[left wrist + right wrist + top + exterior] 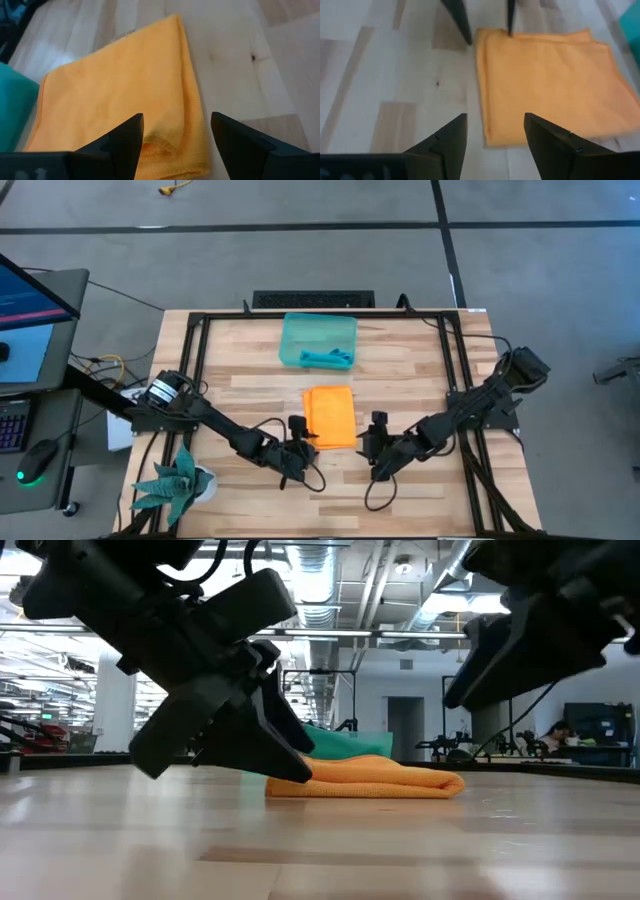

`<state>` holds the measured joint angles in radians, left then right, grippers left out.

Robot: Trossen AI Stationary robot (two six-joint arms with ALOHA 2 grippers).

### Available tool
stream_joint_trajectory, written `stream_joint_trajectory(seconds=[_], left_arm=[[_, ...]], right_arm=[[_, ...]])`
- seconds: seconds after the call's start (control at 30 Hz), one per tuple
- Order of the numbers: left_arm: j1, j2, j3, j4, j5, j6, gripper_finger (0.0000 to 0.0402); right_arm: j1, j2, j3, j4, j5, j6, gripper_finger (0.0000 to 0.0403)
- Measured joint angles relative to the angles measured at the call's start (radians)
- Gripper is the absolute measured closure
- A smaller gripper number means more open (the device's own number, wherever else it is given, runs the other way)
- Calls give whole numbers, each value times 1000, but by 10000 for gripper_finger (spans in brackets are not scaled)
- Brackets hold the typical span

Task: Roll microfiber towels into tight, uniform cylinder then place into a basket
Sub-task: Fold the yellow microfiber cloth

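Note:
The orange-yellow towel (330, 417) lies folded flat on the middle of the table, with several layers showing at its near edge (165, 150). My left gripper (175, 145) is open, low over the towel's near left corner, with one finger on each side of that corner. My right gripper (495, 142) is open and hangs higher (500, 660), off the towel's near right corner (492, 137). The teal basket (300, 330) stands beyond the towel, and the teal-blue towel (328, 359) lies rolled inside it. My left gripper slants down from the table's near left toward the orange towel's near left corner (506, 34). One fingertip (510, 22) stands right at the cloth's edge and the other (462, 25) is over bare wood. I cannot tell whether either touches the cloth.
A green spiky plant in a white pot (180, 485) stands at the table's near left corner. A black frame (195, 340) runs around the tabletop. Bare wood lies in front of the towel and on both sides of it.

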<state>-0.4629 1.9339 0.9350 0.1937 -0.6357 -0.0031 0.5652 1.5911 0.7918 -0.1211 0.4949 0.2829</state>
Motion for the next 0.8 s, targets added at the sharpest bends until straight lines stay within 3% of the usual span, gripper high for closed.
stream_joint_trajectory(seconds=[0.43,0.67,0.8], left_arm=[[10,-2,-8,-63,74,-61,175],[49,-4,-9,-73,117,-118,175],[63,-5,-8,-82,144,-154,175]], right_arm=[[-18,258,62,74,15,-174,186],[-34,262,73,69,3,-177,187],[-37,229,84,-27,-4,-160,187]])
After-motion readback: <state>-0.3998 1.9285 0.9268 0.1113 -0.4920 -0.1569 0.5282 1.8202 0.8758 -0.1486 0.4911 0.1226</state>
